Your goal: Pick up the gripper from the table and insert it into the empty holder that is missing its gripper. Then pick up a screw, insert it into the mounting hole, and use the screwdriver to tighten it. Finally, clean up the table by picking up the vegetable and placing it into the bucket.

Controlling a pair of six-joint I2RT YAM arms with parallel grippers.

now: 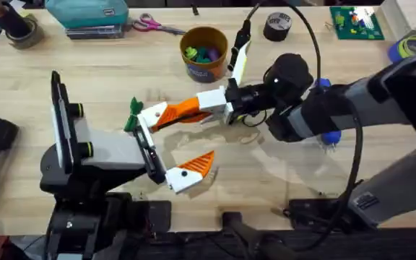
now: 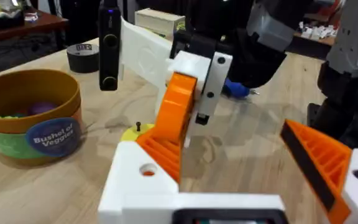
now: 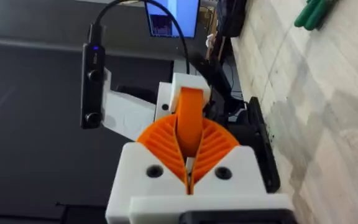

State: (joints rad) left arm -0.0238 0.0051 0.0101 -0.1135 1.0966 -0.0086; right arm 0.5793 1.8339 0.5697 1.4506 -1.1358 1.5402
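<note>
right hand point(image 1: 205, 108) clamps gripper point(image 1: 182, 109) | orange ribbed wedge | at holder point(image 1: 150, 113)

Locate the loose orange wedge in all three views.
Overhead: orange wedge at centre, between the two arms' tips.
Left wrist: centre, standing up just above the near white block.
Right wrist: centre, narrow strip.
Shared landmark: the white holder, right by the wedge in each.
</note>
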